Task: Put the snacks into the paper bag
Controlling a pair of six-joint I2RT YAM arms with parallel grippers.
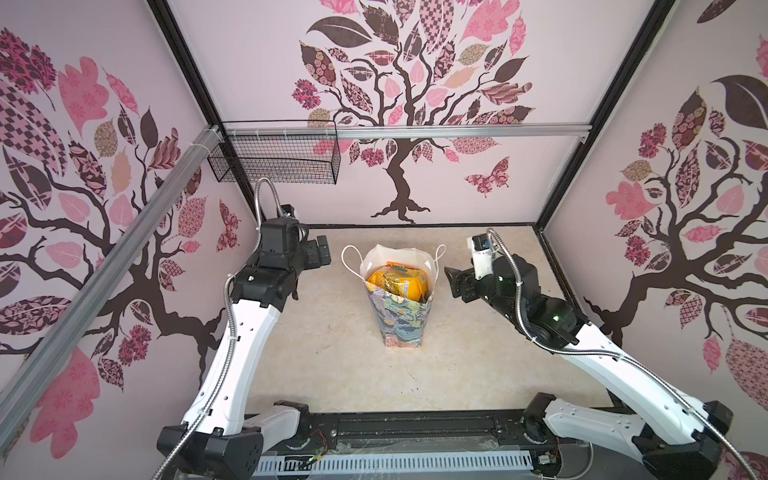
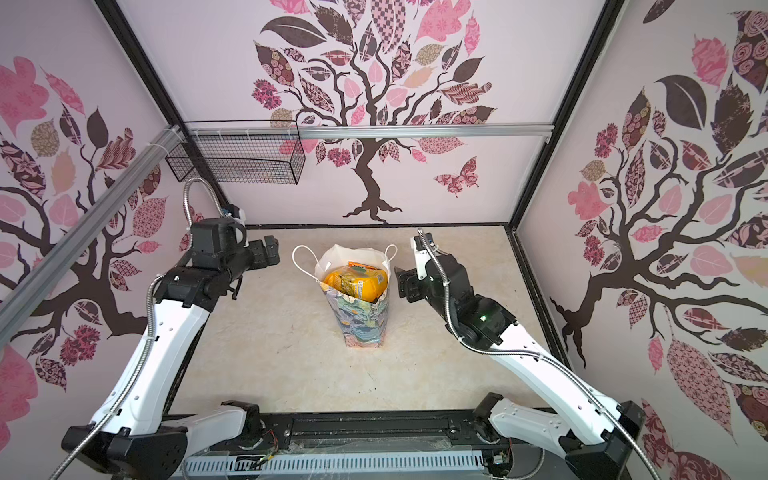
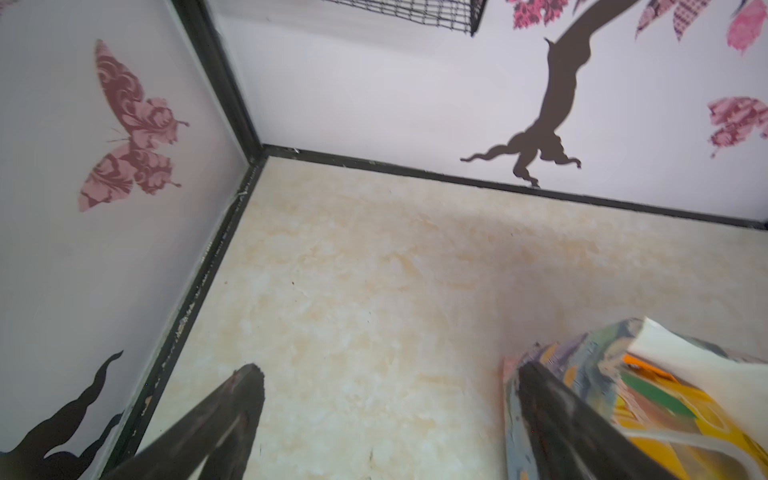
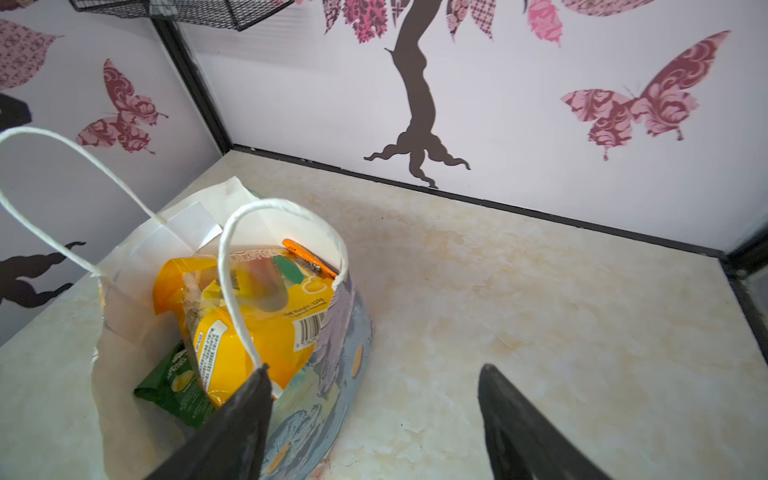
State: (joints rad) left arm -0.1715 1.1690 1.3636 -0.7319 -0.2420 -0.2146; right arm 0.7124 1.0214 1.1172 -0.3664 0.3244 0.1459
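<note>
The paper bag [image 1: 400, 324] [image 2: 362, 326] stands upright mid-table in both top views, its white cord handles splayed outward. Snacks fill it to the mouth, with a yellow packet [image 1: 398, 284] [image 2: 356, 282] [image 4: 266, 336] on top. Beside that packet are a green one [image 4: 174, 386] and an orange edge [image 4: 308, 258]. My left gripper [image 1: 322, 249] [image 3: 386, 374] hangs open to the left of the bag, holding nothing. Just right of the bag's rim my right gripper [image 1: 453, 285] [image 4: 374, 370] is open and empty, one finger in front of the bag's wall [image 4: 332, 374]. The left wrist view shows the bag [image 3: 582, 365] beside one finger.
A black wire basket [image 1: 274, 162] [image 2: 241, 160] hangs from the aluminium rail [image 1: 457, 132] at the back left. Patterned walls close in the beige marbled table [image 1: 332, 357] on three sides. Both arm bases sit at the front edge.
</note>
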